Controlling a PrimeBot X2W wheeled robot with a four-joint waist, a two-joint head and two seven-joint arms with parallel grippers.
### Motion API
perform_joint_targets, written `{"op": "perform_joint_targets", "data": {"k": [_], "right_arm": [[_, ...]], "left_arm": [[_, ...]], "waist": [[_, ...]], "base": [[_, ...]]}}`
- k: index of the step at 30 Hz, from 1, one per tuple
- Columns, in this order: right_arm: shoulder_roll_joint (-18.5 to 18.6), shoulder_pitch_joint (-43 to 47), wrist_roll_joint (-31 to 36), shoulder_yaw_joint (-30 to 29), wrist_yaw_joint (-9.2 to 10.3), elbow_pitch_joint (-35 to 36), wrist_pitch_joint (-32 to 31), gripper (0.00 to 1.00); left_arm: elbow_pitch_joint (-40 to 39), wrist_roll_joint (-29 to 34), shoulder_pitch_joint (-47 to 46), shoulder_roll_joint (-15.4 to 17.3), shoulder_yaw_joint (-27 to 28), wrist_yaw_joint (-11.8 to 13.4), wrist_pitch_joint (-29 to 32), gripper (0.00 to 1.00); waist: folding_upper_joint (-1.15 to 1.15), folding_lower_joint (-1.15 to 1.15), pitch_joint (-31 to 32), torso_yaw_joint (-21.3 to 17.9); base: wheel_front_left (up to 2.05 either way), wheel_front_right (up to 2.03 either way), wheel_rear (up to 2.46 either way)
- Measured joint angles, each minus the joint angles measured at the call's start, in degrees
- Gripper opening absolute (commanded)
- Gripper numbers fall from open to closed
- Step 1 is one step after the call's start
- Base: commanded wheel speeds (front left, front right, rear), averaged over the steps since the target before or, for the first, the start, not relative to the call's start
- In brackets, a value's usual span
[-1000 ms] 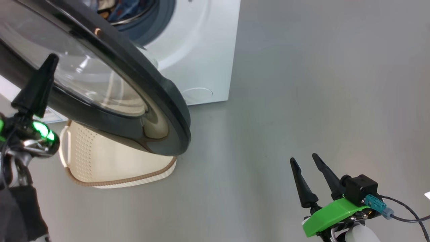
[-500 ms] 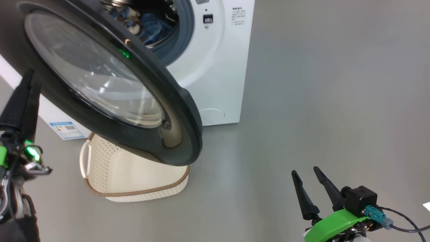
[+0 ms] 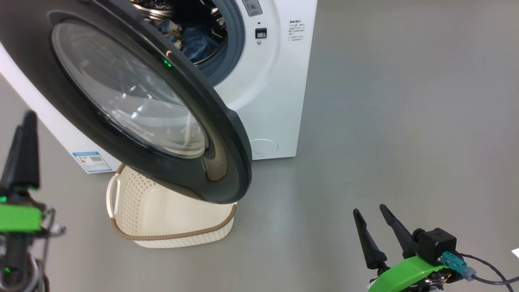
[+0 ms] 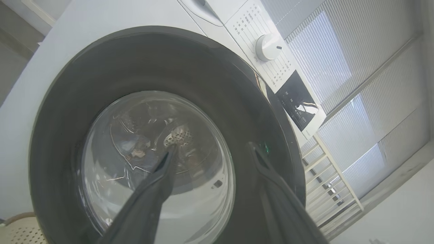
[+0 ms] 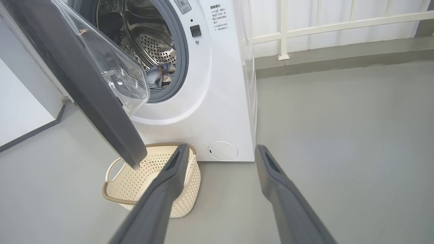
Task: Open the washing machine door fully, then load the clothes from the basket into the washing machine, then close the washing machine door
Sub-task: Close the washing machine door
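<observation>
Grey floor [image 3: 385, 121] — perforated basket [image 3: 142, 202], glossy round door [image 3: 134, 101].

The washing machine door [image 3: 229, 162] has a glossy black rim around clear, shiny glass. The washing machine [image 3: 279, 101] body is smooth glossy white, the drum [image 5: 149, 44] perforated shiny metal, and the gasket [image 5: 184, 67] looks like matt grey rubber. The basket [image 3: 138, 198] is cream perforated plastic, and the floor [image 3: 385, 121] is smooth matt grey.
</observation>
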State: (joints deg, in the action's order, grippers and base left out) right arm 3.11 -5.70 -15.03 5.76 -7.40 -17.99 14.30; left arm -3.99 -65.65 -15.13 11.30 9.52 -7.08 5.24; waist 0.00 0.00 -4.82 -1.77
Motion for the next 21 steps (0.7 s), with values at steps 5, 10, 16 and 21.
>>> {"op": "perform_joint_targets", "data": {"k": [5,10,16,21], "right_arm": [[0.03,1.05,0.0,0.01,0.0,0.08,0.0,1.0],[0.08,1.22,0.0,0.03,0.0,0.1,0.0,1.0],[0.08,1.3,0.0,0.07,0.0,0.21,0.0,1.0],[0.07,1.93,0.0,0.1,0.0,0.27,0.0,1.0]], "left_arm": [[1.05,6.84,4.45,4.72,-6.62,0.0,-9.38,1.0],[4.5,14.7,7.09,8.51,-10.8,-0.01,-16.45,1.0],[6.9,25.1,9.37,9.5,-12.56,0.02,-19.19,1.0],[8.11,30.99,11.01,9.04,-13.49,0.41,-19.46,1.0]], "waist": [[0.0,0.0,0.67,0.1],[0.0,0.0,1.37,0.18],[0.0,0.0,1.67,0.24],[0.0,0.0,1.56,0.23]], "base": [[0.0,0.0,0.0],[0.0,0.0,0.0],[0.0,0.0,0.0],[0.0,0.0,0.0]]}}
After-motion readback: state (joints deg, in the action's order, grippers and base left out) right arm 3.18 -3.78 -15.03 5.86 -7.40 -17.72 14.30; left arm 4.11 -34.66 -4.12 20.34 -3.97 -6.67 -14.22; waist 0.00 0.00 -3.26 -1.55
